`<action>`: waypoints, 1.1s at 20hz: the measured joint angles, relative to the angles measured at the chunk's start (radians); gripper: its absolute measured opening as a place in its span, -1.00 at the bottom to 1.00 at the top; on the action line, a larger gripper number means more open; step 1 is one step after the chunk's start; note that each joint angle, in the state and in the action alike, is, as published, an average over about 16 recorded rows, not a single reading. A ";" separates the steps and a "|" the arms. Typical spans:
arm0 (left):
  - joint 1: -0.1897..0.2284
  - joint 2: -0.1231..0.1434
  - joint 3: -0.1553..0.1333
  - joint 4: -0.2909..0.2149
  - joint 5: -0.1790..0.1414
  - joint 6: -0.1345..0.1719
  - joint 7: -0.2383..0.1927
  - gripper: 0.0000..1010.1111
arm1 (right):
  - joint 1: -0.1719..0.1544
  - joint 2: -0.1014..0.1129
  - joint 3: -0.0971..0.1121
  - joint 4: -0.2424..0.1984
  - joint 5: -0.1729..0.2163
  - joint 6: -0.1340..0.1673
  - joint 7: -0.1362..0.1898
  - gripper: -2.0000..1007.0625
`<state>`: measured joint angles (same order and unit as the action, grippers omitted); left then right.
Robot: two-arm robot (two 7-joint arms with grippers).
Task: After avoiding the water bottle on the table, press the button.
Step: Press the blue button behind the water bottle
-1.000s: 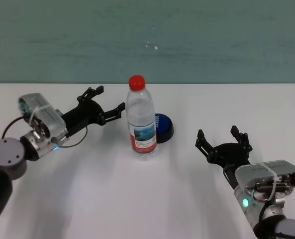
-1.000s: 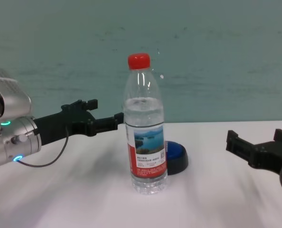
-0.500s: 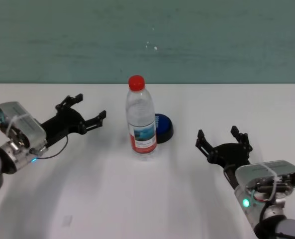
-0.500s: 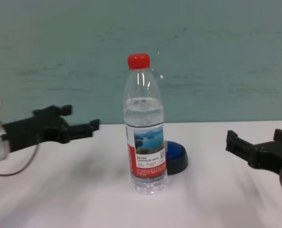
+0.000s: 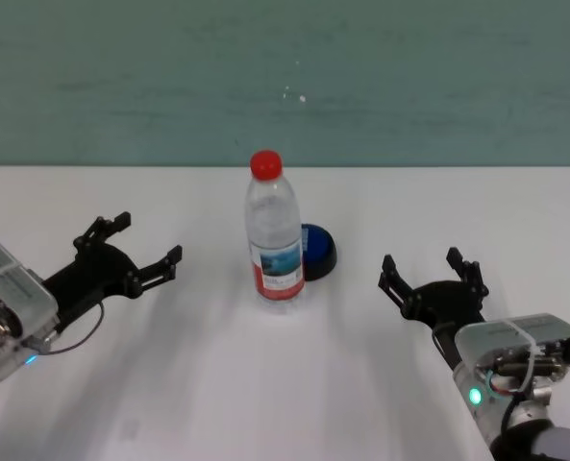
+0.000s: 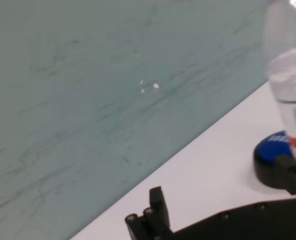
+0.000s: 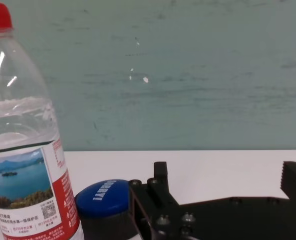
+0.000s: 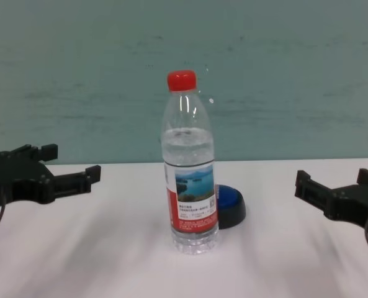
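Observation:
The water bottle (image 5: 274,235) stands upright at mid-table, with a red cap and a red-and-white label; it also shows in the chest view (image 8: 190,167). The blue button (image 5: 319,252) on its black base sits just behind and to the right of the bottle, partly hidden by it in the chest view (image 8: 229,205). My left gripper (image 5: 148,238) is open and empty, well to the left of the bottle and low over the table (image 5: 265,384). My right gripper (image 5: 422,264) is open and empty at the right, apart from the button (image 7: 105,199).
A teal wall (image 5: 285,77) runs along the table's far edge. Bare white tabletop lies between each gripper and the bottle and along the near side.
My left gripper has drawn back to the left and nearer to me, away from the bottle. The right arm, the bottle and the button have not moved.

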<state>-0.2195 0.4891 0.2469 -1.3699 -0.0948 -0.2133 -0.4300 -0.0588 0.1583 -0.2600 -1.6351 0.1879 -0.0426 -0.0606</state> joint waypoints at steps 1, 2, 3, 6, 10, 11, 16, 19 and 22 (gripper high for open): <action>0.025 0.005 -0.007 -0.035 0.000 0.015 0.011 0.98 | 0.000 0.000 0.000 0.000 0.000 0.000 0.000 0.99; 0.050 0.009 -0.015 -0.069 0.001 0.030 0.023 0.98 | 0.000 0.000 0.000 0.000 0.000 0.000 0.000 0.99; 0.073 0.011 -0.021 -0.100 0.002 0.043 0.034 0.98 | 0.000 0.000 0.000 0.000 0.000 0.000 0.000 0.99; 0.133 0.008 -0.038 -0.177 0.009 0.073 0.066 0.98 | 0.000 0.000 0.000 0.000 0.000 0.000 0.000 0.99; 0.206 -0.008 -0.056 -0.268 0.024 0.101 0.112 0.98 | 0.000 0.000 0.000 0.000 0.000 0.000 0.000 0.99; 0.223 -0.014 -0.059 -0.288 0.029 0.106 0.123 0.98 | 0.000 0.000 0.000 0.000 0.000 0.000 0.000 0.99; 0.294 -0.049 -0.068 -0.365 0.054 0.112 0.170 0.98 | 0.000 0.000 0.000 0.000 0.000 0.000 0.000 0.99; 0.326 -0.072 -0.069 -0.390 0.068 0.098 0.190 0.98 | 0.000 0.000 0.000 0.000 0.000 0.000 0.000 0.99; 0.349 -0.095 -0.068 -0.400 0.079 0.075 0.201 0.98 | 0.000 0.000 0.000 0.000 0.000 0.000 0.000 0.99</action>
<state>0.1297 0.3941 0.1793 -1.7702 -0.0158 -0.1381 -0.2285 -0.0588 0.1583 -0.2600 -1.6351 0.1879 -0.0426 -0.0605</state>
